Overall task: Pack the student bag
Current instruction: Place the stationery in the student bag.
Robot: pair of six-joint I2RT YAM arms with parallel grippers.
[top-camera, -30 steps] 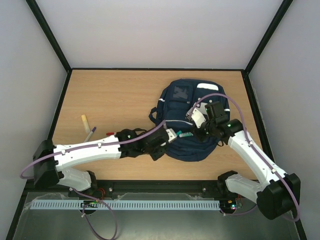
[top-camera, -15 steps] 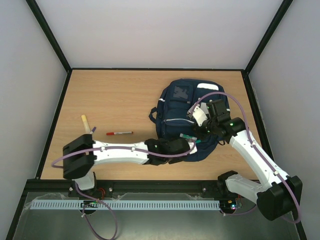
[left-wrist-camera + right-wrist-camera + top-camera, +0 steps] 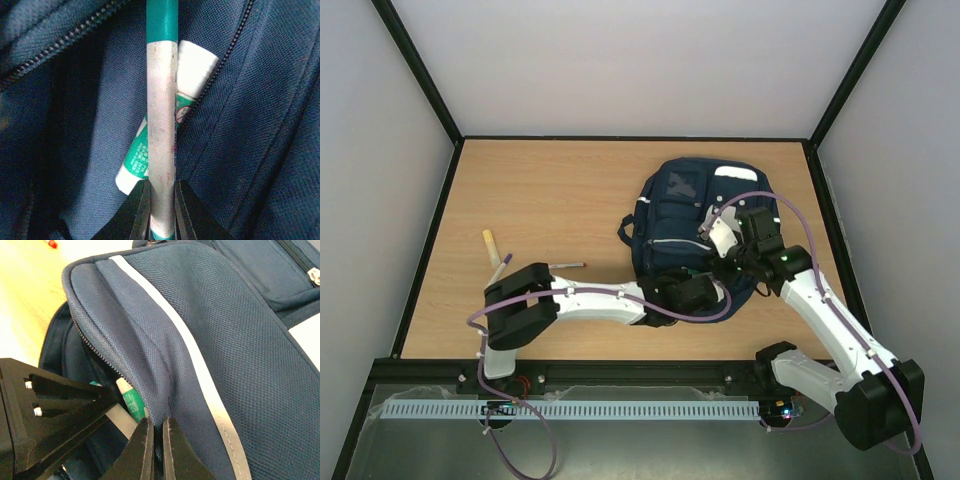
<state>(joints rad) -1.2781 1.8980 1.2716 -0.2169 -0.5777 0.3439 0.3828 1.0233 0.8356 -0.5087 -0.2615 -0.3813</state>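
The student bag (image 3: 682,192) is laid on the right half of the table (image 3: 550,190); its opened zip edge is pinched between the closed fingers of the right gripper (image 3: 157,426); a green-and-white marker (image 3: 162,115) is clamped by the left gripper (image 3: 162,189) inside the opening, against a green-labelled tube (image 3: 196,62); a red pen (image 3: 568,265) is seen on the wood.

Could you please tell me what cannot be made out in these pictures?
Top view: the student bag's interior, covered by its flap and the arms.
Left wrist: the green-capped marker's tail, cut off at the bottom edge, past the left gripper.
Left wrist: the green-and-white tube's label, blurred and partly behind the marker.
Top view: the red pen, partly behind the left arm.
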